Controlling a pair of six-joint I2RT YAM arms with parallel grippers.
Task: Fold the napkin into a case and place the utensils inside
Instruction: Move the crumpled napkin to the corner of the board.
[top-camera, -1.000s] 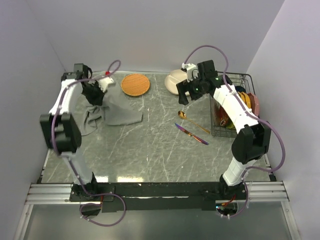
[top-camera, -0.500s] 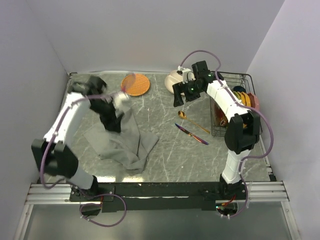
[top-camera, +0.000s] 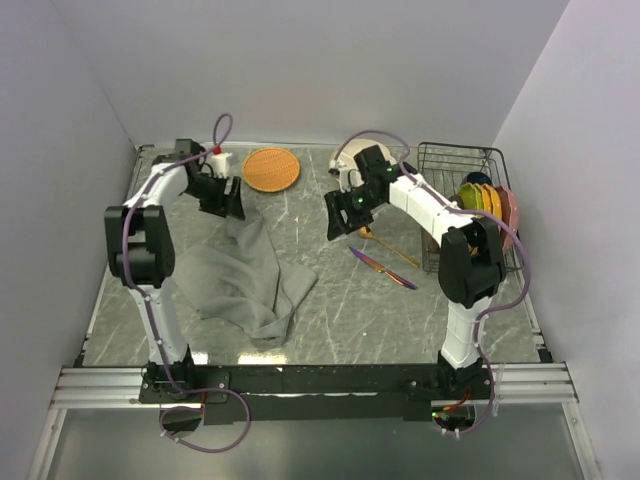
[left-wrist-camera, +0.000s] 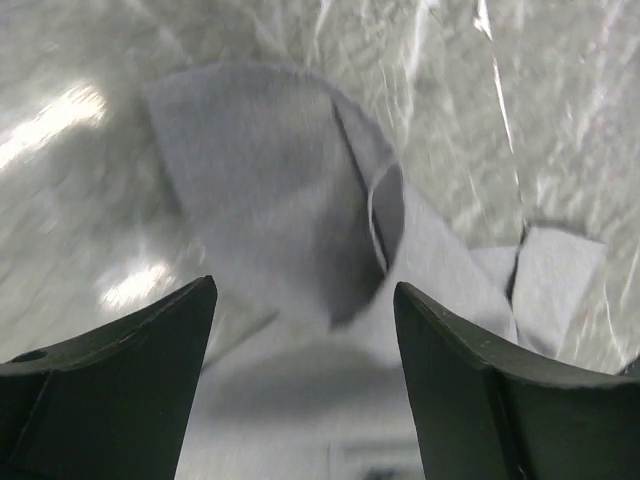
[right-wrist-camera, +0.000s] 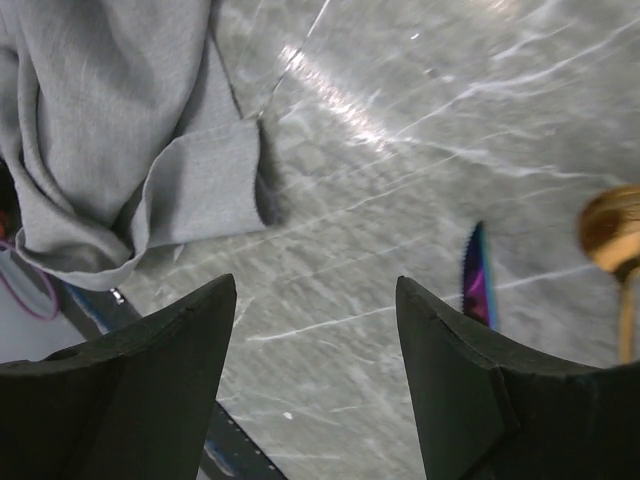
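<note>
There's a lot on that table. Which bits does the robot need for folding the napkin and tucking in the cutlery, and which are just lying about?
For the job:
- grey napkin, crumpled
- gold spoon
- purple knife

Just lying about:
- orange mat
- wire rack
- plates standing in the rack

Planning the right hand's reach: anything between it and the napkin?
Nothing visible. Only bare table lies between the right hand and the napkin; the spoon and knife sit on its other side, toward the rack.
</note>
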